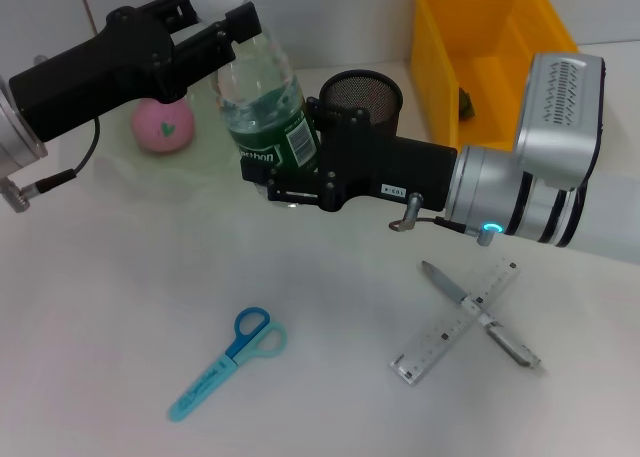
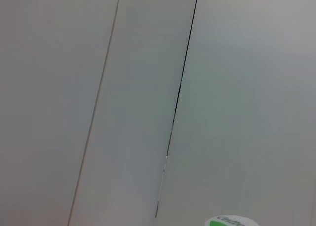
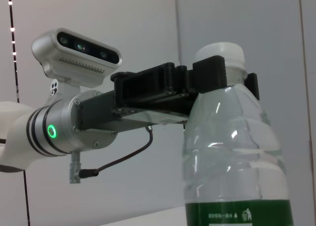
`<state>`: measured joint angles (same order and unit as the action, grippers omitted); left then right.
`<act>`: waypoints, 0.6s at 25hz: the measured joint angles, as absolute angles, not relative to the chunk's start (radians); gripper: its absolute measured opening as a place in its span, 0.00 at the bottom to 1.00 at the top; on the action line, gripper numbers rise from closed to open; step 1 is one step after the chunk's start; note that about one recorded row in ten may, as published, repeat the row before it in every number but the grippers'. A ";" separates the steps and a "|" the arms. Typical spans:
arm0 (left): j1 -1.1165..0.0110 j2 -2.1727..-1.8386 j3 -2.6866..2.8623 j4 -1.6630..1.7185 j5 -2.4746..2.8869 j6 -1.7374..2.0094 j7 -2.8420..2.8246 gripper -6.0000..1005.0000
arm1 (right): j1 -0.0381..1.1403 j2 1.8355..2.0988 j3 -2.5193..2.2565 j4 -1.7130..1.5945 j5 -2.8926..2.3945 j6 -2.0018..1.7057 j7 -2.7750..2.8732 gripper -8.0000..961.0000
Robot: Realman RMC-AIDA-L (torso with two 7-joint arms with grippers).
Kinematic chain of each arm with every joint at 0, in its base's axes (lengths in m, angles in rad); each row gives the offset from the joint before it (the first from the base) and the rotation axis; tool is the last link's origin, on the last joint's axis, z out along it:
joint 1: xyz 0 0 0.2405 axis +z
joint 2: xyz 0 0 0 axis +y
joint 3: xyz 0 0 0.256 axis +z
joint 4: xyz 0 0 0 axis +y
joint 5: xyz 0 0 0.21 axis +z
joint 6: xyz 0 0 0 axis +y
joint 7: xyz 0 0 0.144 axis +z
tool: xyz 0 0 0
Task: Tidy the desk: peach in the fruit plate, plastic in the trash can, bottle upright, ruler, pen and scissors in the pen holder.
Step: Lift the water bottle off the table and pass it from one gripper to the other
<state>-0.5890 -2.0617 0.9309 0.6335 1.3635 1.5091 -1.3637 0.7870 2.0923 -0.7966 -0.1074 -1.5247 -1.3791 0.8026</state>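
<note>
The bottle stands upright above the desk, held between both arms. My left gripper is shut on its neck just under the white cap, as the right wrist view also shows for the left gripper and the bottle. My right gripper is open around the bottle's lower part at the green label. The peach lies in the fruit plate. The plastic sits inside the trash can. The scissors lie at front left. The pen lies crossed over the ruler at front right.
The pen holder stands directly behind my right gripper, next to the trash can. In the left wrist view only the bottle cap and wall panels appear.
</note>
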 joint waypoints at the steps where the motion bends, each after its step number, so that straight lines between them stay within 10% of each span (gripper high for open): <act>1: -0.589 -2.062 0.930 0.634 1.363 1.510 -1.364 0.48 | 0.787 2.092 -0.797 -0.107 -1.525 -1.379 0.803 0.81; 15: -0.588 -2.059 0.929 0.634 1.365 1.515 -1.365 0.45 | 0.788 2.092 -0.800 -0.107 -1.525 -1.384 0.806 0.81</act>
<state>-0.5885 -2.0594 0.9289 0.6336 1.3648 1.5154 -1.3646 0.7878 2.0923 -0.8004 -0.1066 -1.5248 -1.3845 0.8059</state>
